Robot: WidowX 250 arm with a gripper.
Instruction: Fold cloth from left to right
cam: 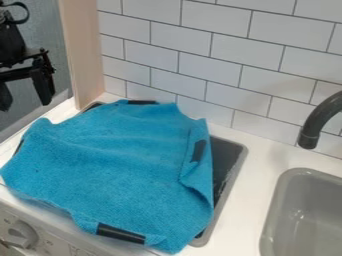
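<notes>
At the upper left, my gripper (25, 94) hangs in front of the grey panel, beyond the cloth's upper-left corner and apart from it. Its two black fingers stand wide apart with nothing between them. The blue cloth (113, 160) lies spread with soft wrinkles over a dark recessed tray (226, 159), whose right part shows beside it. Black strips sit along the cloth's edges. Its right edge is partly turned up, and its front edge hangs slightly over the counter's front.
A grey sink (284, 200) is set into the white counter (247, 200) at the right, with a dark faucet (320, 120) above it. White tiles (214, 65) line the back. A pinkish post (83, 55) stands behind the cloth's left side, and a knob (22, 234) is at the front left.
</notes>
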